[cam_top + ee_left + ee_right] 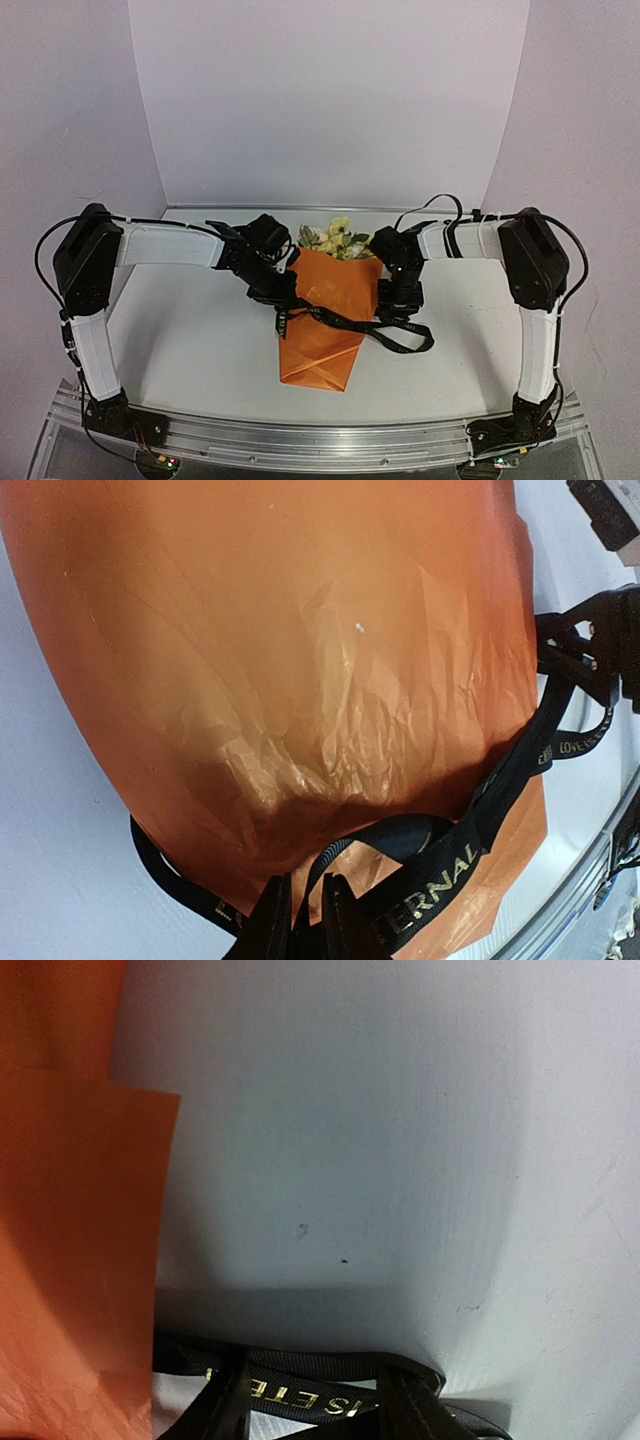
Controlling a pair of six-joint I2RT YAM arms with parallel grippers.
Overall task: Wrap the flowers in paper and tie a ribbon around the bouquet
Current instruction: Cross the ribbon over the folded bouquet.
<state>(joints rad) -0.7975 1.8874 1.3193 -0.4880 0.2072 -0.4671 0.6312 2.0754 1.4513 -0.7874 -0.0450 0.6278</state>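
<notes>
A: How's the paper (300, 680) described?
B: Thin, crinkled, slight sheen at creases. The ribbon (440, 865) is seen as woven cloth, matt, w/ gilt print.
A: And the table (200, 350)?
B: Smooth, matt. The front rail (320, 443): brushed metal, satin finish noted.

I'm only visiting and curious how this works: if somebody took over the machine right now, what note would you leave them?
Left gripper: part open around the ribbon, at the left edge of the paper.
Right gripper: open, with the ribbon lying across between its jaws, just right of the paper.
Flowers: wrapped in the paper cone on the table, blossoms poking out of the far end.
Done: wrapping; the ribbon is laid across the cone.
Left: no knot shows, so the ribbon apparently still needs tying.
</notes>
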